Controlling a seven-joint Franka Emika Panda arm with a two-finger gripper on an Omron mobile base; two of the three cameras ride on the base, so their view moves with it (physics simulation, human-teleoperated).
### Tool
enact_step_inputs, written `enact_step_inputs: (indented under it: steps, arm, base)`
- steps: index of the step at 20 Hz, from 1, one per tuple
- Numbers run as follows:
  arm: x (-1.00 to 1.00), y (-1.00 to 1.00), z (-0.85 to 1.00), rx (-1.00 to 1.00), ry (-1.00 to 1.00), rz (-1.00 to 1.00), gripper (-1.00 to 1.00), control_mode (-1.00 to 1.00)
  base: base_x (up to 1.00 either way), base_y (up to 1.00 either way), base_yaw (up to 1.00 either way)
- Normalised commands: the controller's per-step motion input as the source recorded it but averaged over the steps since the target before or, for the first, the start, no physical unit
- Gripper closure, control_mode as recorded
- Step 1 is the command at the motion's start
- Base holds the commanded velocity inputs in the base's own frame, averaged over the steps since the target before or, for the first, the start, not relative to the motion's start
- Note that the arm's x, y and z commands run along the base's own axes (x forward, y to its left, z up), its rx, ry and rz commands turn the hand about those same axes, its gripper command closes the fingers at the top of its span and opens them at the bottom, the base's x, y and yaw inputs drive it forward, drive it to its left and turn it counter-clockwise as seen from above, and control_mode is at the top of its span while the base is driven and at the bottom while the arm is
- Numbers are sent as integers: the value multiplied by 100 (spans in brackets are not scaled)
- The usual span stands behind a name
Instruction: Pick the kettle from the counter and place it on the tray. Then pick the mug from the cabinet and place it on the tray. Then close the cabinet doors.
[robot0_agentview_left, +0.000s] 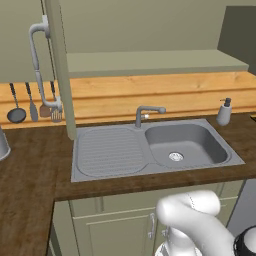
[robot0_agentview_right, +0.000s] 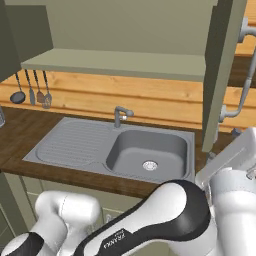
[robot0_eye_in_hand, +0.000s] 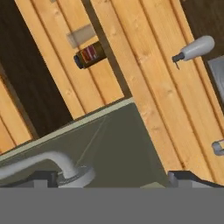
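The gripper (robot0_eye_in_hand: 111, 177) has its jaws wide apart, empty, close against a cabinet door (robot0_eye_in_hand: 100, 144) near its bar handle (robot0_eye_in_hand: 48, 162). The cabinet (robot0_agentview_left: 150, 62) shelf looks bare; mug, kettle and tray cannot be seen. Risk: fingertips skid off the handle

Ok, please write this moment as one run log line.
gripper: open | held: nothing | position: close to door handle | cabinet doors: open

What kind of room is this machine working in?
It looks like a home kitchen, computer-rendered: a grey steel sink with a tap set into a dark wood counter, cooking utensils hanging on the wood-panelled wall, and a soap dispenser beside the basin.
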Motion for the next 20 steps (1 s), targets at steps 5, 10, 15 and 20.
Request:
enact_step_inputs:
  steps: [5, 10, 15, 20]
  arm:
    - [44, -33, -5, 13, 0, 14, -100, -100]
    - [12, -30, -9, 5, -2, 5, -100, -100]
    - [4, -44, 0, 10, -2, 0, -100, -100]
    - [76, -4, 1, 11, 3, 1, -100, -100]
  base:
    - [0, 0, 0]
    - [0, 0, 0]
    - [0, 0, 0]
    - [0, 0, 0]
